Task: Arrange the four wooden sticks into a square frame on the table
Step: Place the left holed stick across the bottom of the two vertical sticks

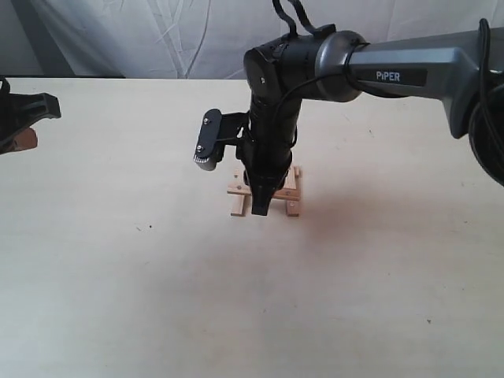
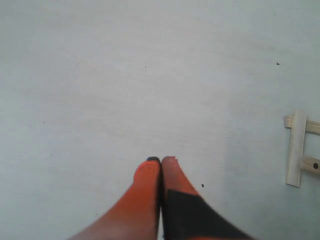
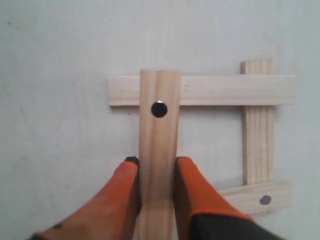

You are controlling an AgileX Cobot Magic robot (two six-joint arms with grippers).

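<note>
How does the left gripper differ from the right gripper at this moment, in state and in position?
The left gripper is shut on nothing, its fingers pressed together; the right gripper is shut on a wooden stick. The left gripper hangs over the table, with the square frame off to one side; the right gripper is directly over the square frame. Both have orange fingers.

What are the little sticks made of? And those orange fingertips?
The sticks look like pale, bare wood, with grain lines showing. The fingertips are smooth matte orange, probably rubber or plastic; the look alone can't settle it.
</note>
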